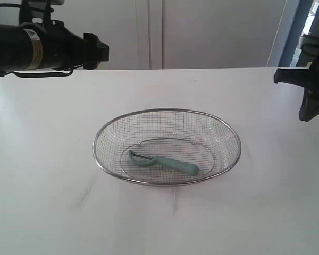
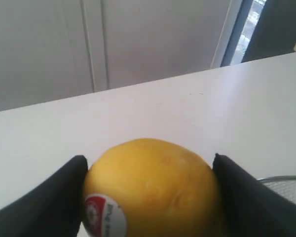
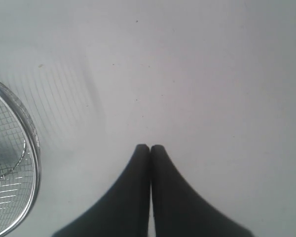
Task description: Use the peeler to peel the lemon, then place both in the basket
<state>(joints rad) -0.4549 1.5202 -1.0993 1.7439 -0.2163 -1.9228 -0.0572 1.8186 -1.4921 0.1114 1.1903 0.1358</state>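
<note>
**Lemon (image 2: 150,190) gripped, peeler (image 1: 165,162) in basket (image 1: 207,130)**

On the white surface (image 1: 42,186), the basket holds the peeler, blade toward nine o'clock. Left fingers (image 2: 49,207), at eleven o'clock, clasp the lemon. Right fingers (image 3: 133,197), at two o'clock, are pressed together, empty.

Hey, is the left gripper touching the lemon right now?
Touching. The left wrist view shows the lemon wedged in the left gripper, with both black fingers pressed against its sides and no gap visible.
</note>
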